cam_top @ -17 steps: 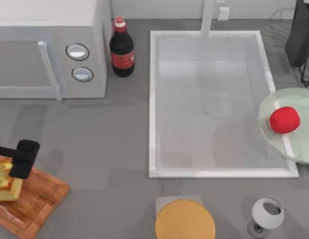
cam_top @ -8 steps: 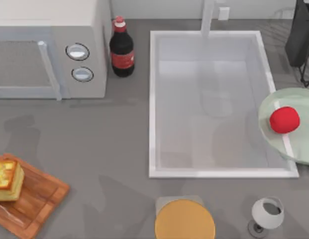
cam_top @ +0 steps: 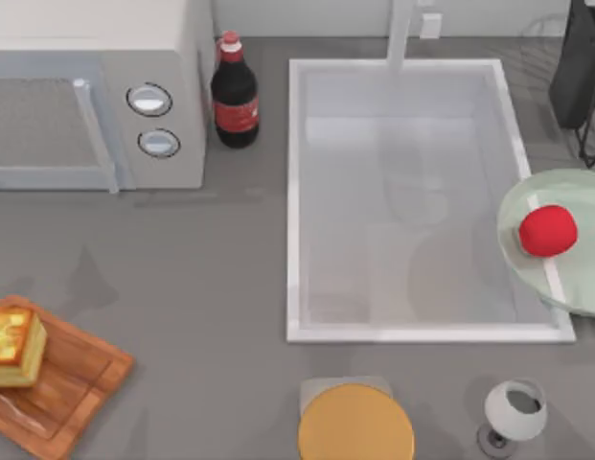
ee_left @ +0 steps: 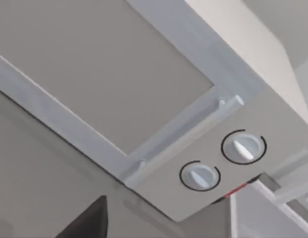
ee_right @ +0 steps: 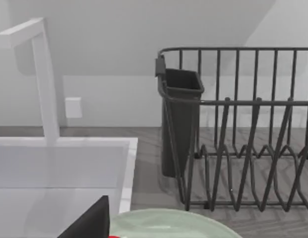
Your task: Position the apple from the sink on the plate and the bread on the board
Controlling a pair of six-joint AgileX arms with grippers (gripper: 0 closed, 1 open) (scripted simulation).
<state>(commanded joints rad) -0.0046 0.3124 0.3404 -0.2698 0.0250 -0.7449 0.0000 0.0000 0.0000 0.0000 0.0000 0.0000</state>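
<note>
Apple (cam_top: 547,231): red, resting on the pale green plate (cam_top: 575,287), toward the plate's left half; clear of the basin.
Plate: at the table's right edge, its left rim overlapping the right rim of the sink (cam_top: 293,201); its far edge also shows in the right wrist view (ee_right: 168,225).
Sink: white basin, centre-right of the table, faucet (cam_top: 400,34) at its far side; nothing lying inside it.
Bread (cam_top: 13,346): golden slice sitting on the wooden board (cam_top: 72,383), toward the board's left part.
Board: lower left corner of the table, set at an angle.
Left gripper: a dark finger tip (ee_left: 87,223) shows at the edge of the left wrist view, looking at the microwave (cam_top: 96,91) door and its two dials; whether the fingers are released or clenched cannot be told.
Right gripper: a dark finger tip (ee_right: 92,221) shows in the right wrist view, just above the plate's rim, facing the dish rack (ee_right: 243,129) and faucet; finger state cannot be told.
Other items: cola bottle (cam_top: 235,91) between microwave and sink; round orange-yellow disc (cam_top: 355,424) and a wine glass (cam_top: 513,414) along the near edge.
</note>
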